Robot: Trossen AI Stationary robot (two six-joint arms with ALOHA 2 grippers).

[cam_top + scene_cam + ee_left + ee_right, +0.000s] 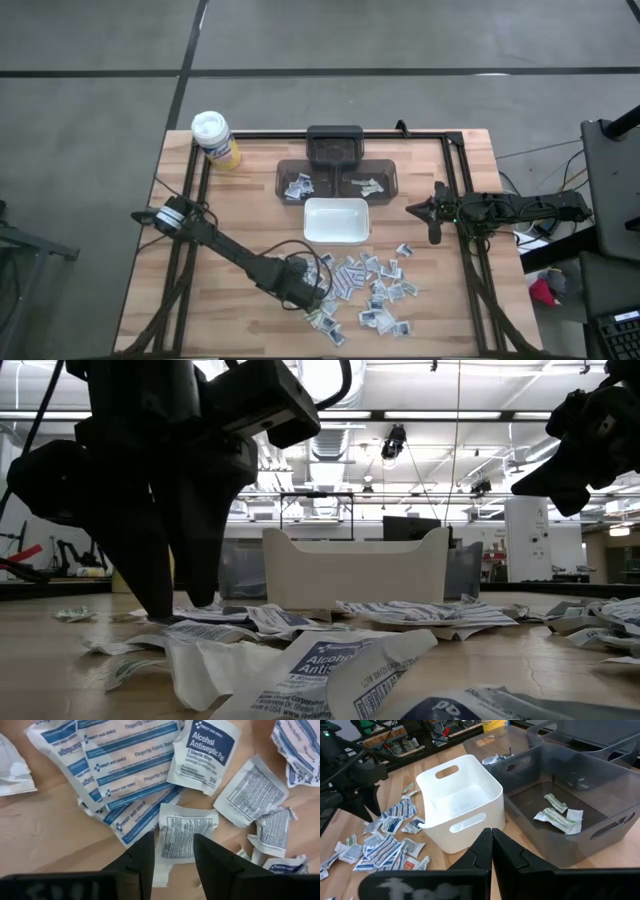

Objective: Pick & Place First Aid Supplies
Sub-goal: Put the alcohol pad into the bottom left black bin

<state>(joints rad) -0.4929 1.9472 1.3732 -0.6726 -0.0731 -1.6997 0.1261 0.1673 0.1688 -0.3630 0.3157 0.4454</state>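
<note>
We see the left gripper down on the wooden table's scattered white-and-blue first aid packets, fingers parted astride one small white packet (not gripped); right gripper pinched closed, empty.

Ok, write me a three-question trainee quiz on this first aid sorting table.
1. True or false: the left gripper is down over the scattered packets with its fingers open.
2. Which bin holds no packets? A: the white tray; B: the grey bin behind it.
3. Fill in: the right gripper waits to the side of the table with its fingers ____.

Key:
1. True; a white packet lies just ahead of its fingers.
2. A
3. shut
</note>
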